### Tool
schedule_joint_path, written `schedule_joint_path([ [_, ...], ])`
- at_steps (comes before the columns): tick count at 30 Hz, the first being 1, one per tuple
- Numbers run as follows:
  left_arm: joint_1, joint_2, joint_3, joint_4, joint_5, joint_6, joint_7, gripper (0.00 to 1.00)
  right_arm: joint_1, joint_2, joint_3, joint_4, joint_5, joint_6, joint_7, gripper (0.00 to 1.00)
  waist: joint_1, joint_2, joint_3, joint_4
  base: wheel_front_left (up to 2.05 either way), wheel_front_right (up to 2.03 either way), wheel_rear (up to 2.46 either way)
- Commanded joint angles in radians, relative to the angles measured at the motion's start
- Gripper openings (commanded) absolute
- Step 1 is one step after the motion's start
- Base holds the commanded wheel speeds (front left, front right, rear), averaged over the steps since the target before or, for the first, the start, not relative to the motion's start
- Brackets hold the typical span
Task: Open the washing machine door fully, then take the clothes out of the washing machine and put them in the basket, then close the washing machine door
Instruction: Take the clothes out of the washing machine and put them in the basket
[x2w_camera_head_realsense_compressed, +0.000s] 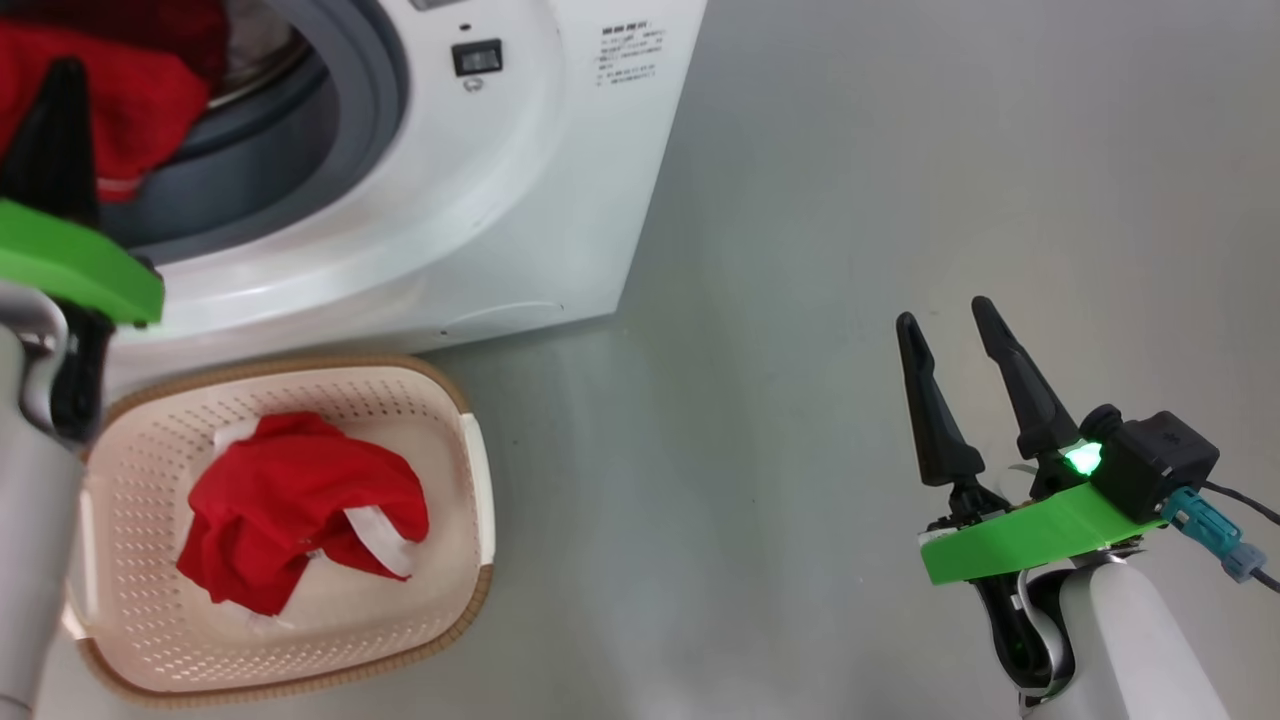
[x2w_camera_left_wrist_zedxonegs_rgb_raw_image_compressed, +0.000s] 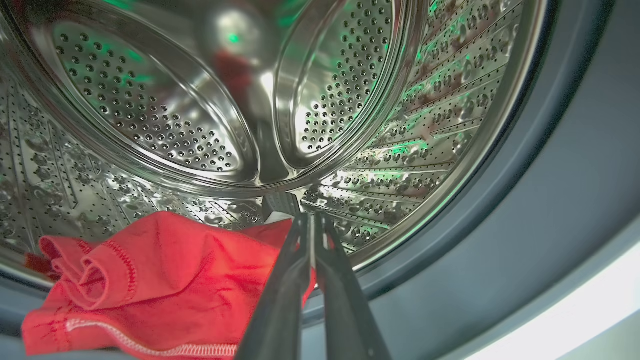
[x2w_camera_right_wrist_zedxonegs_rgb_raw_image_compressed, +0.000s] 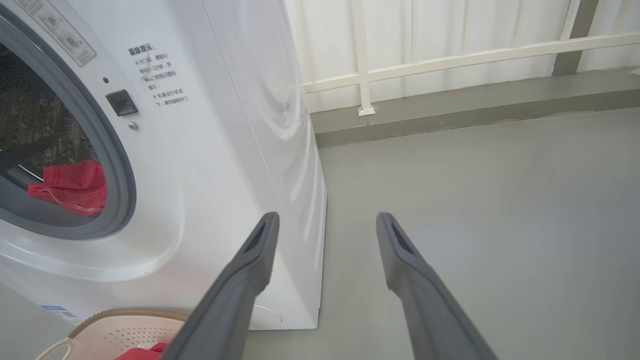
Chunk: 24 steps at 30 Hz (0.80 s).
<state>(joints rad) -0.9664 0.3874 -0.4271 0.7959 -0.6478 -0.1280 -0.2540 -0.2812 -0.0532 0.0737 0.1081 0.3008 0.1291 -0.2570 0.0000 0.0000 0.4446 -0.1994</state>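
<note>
Pinching soft red clothes (x2w_camera_left_wrist_zedxonegs_rgb_raw_image_compressed: 150, 280): left pincer (x2w_camera_left_wrist_zedxonegs_rgb_raw_image_compressed: 311, 217); perforated steel drum (x2w_camera_left_wrist_zedxonegs_rgb_raw_image_compressed: 175, 125) behind; right pincer (x2w_camera_head_realsense_compressed: 944, 312) splayed.

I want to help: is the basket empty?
Not empty. A crumpled red garment with white trim lies inside the cream basket, on its perforated bottom.

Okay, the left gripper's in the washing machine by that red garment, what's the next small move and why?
Probably ease the left gripper back out a little and see whether the red garment follows. It is shut against the garment's edge at the drum lip, but whether fabric is pinched is unclear. The basket below already holds another garment.
</note>
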Motion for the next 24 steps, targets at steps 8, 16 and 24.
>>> schedule_joint_path([
  [8, 0.161, 0.012, 0.146, -0.125, 0.067, -0.002, -0.008, 0.11, 0.067, 0.003, -0.005, -0.015, -0.024, 0.002, -0.005, 1.00, 0.0000, 0.0000, -0.067, 0.026, 0.00, 0.00, 0.00],
  [16, 0.323, -0.016, 0.239, -0.229, 0.112, -0.003, -0.008, 0.36, 0.098, 0.003, -0.027, -0.017, -0.044, 0.002, -0.005, 1.00, 0.0000, 0.0000, -0.099, 0.048, 0.00, 0.00, 0.00],
  [24, 0.474, -0.024, 0.315, -0.316, 0.134, -0.003, -0.008, 1.00, 0.106, 0.003, -0.035, -0.020, -0.058, 0.002, -0.005, 1.00, 0.0000, 0.0000, -0.103, 0.067, 0.00, 0.00, 0.00],
])
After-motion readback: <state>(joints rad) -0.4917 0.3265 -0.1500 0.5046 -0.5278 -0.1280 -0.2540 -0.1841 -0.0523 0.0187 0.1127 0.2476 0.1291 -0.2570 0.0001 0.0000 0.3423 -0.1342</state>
